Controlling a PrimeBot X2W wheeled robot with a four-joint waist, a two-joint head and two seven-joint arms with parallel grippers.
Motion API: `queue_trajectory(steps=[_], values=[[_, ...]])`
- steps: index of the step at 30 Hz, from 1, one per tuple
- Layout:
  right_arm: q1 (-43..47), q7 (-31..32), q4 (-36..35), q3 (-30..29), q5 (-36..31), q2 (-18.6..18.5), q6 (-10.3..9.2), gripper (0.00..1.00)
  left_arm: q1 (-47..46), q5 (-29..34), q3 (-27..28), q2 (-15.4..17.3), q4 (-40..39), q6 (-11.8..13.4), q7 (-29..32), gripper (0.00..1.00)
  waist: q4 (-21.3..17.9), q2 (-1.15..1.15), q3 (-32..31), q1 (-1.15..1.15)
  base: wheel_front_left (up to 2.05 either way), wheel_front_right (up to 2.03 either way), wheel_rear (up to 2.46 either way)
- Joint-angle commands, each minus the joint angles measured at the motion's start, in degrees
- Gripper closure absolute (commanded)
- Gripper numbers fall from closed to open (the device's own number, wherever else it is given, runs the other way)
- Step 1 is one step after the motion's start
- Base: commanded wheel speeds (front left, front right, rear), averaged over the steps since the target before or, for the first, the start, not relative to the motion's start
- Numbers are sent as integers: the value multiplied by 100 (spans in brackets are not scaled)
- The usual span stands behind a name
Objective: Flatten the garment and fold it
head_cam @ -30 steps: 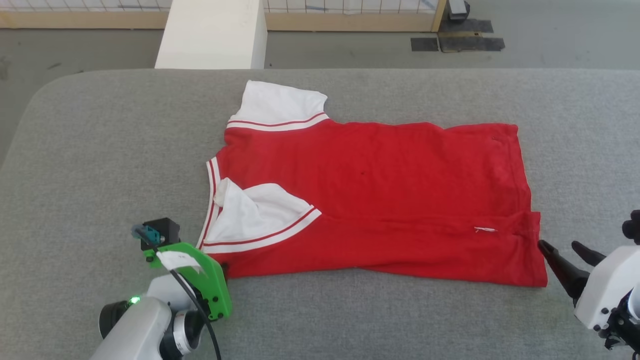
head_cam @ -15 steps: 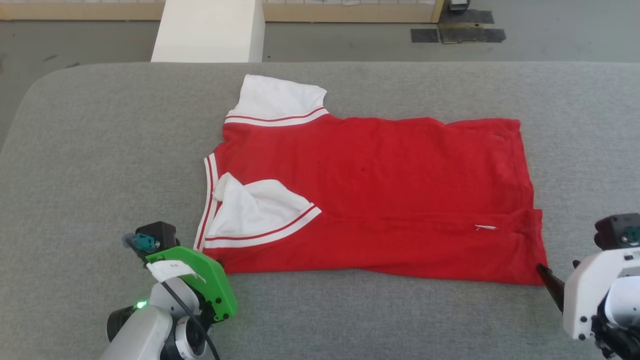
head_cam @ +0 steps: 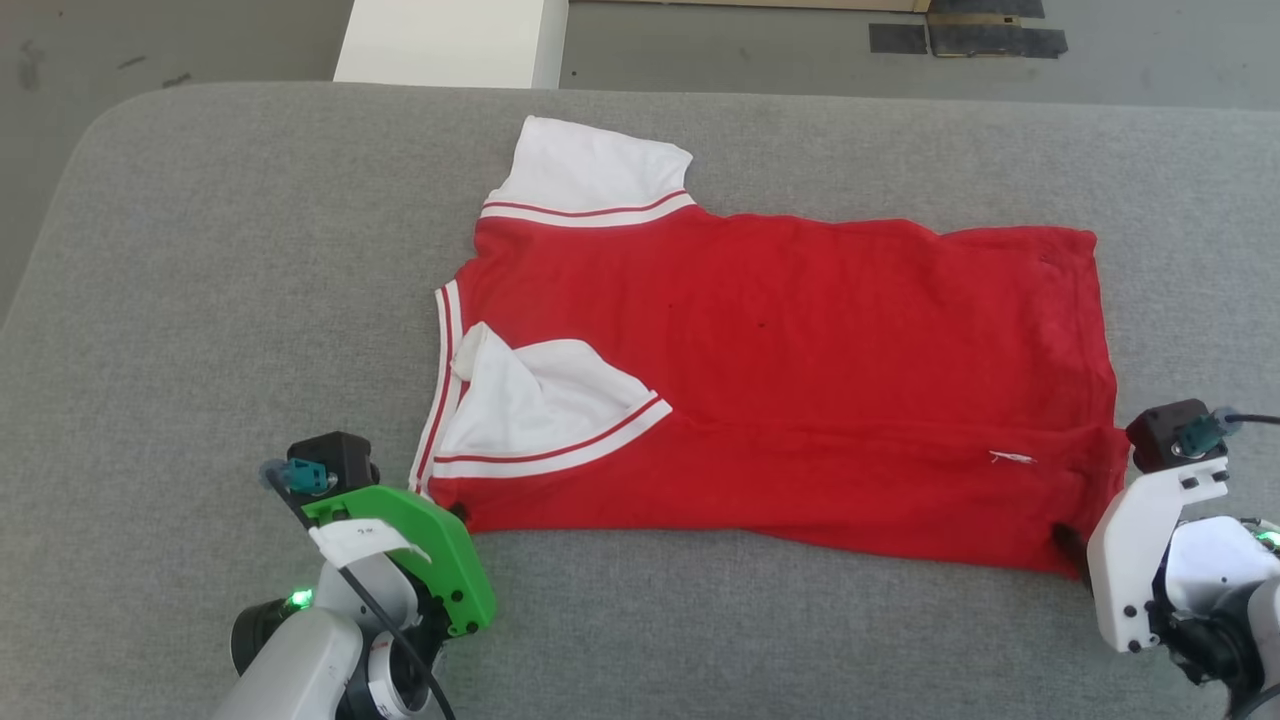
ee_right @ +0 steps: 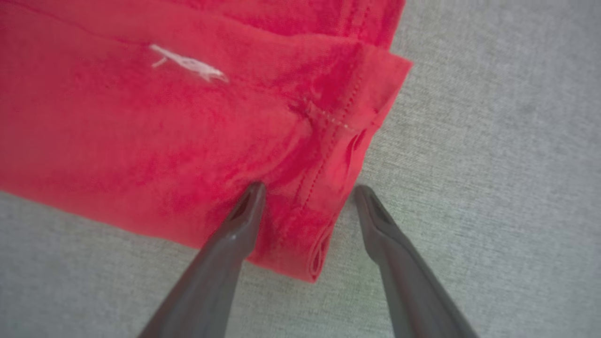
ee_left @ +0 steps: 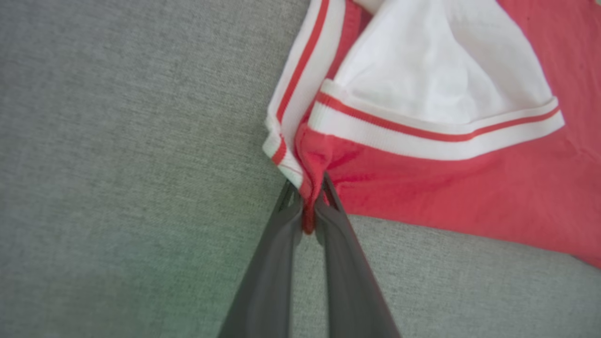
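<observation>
Newly pinched shut, left gripper (ee_left: 309,192) holds the soft, limp garment (head_cam: 780,350) at its seven o'clock corner; right gripper (ee_right: 308,189) gapes astride the five o'clock hem corner

I work in what looks like a robotics lab or test hall: a wide table (head_cam: 200,300) with rounded corners, covered in grey fabric, stands on a bare grey concrete floor (head_cam: 200,40), which has black tape patches (head_cam: 990,42) stuck to it, and a plain white block (head_cam: 450,40) rises just behind the table
</observation>
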Motion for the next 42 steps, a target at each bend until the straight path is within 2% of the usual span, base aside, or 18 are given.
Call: queue_trajectory(steps=[1,2,3,11,18,19,23,26,30,31,32,33,37,42], values=[[57,117,250,191,135,54,-6,45,61,10,7,-27,-6,10,-38,100,1,0,4,0,0,0,0],[30,109,261,214,235,27,-6,83,63,-4,15,-37,-5,2,-53,100,-2,0,-1,0,0,0,0],[1,82,252,228,307,-6,-6,100,60,-9,23,-43,-7,-6,-75,100,-6,0,-6,0,0,0,0],[-142,-164,-15,-242,820,-249,-6,100,98,-153,293,47,-165,-23,-207,100,-71,0,-316,0,0,0,0],[262,176,-600,-554,1055,-548,-6,100,539,-328,487,243,-704,111,-90,100,-135,0,-700,0,0,0,0],[642,389,-847,-796,1060,-532,-6,100,1049,-386,476,333,-1090,267,7,100,-162,0,-801,0,0,0,0],[1030,493,-800,-855,996,-387,-6,100,1563,-507,393,279,-1138,390,90,100,-166,0,-841,0,0,0,0],[1222,503,-571,-875,931,-188,-6,100,1743,-652,305,176,-903,374,190,100,-149,0,-854,0,0,0,0],[1287,399,-191,-894,819,27,-6,100,1647,-781,343,108,-495,206,171,100,-131,0,-877,0,0,0,0],[1275,348,-129,-909,797,64,-6,100,1600,-793,364,95,-447,173,144,63,-129,0,-885,0,0,0,0],[1261,301,-64,-907,771,90,-6,68,1543,-782,375,110,-403,143,127,0,-130,0,-898,0,0,0,0],[1253,292,-23,-903,782,105,-6,0,1504,-777,393,127,-383,134,122,0,-131,0,-911,0,0,0,0],[1189,292,-108,-1007,878,77,-6,0,1380,-701,475,323,-566,215,199,0,-169,0,-990,0,0,0,0],[1015,176,-674,-1360,1091,44,-6,0,1213,-530,626,656,-1266,378,291,0,-221,0,-1087,0,0,0,0]])
